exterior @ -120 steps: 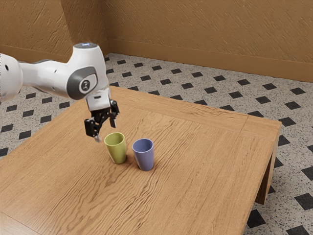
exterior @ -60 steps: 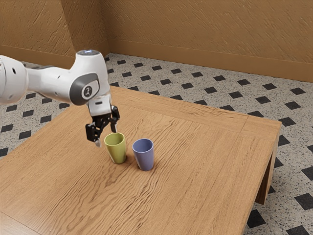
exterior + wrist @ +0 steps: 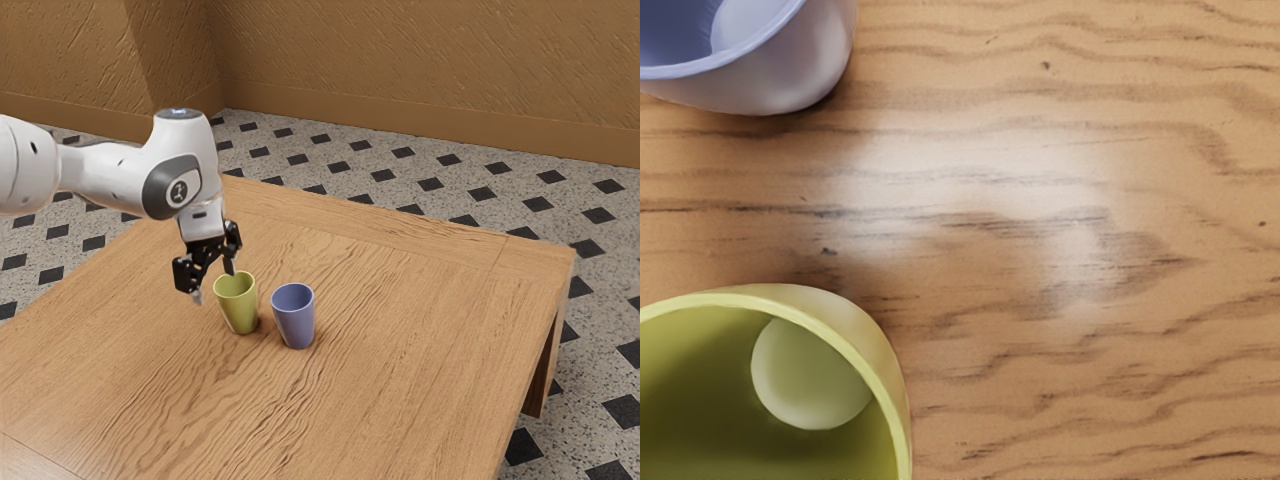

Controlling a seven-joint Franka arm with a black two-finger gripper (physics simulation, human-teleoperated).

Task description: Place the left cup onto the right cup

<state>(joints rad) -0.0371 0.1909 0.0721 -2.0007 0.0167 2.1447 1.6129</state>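
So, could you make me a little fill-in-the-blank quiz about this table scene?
The table holds ____ cups.
The gripper, nearest the green cup, has its fingers ____.
The blue cup stands ____, not tipped over.
Inside, both cups are ____.
Missing words: two; open; upright; empty.
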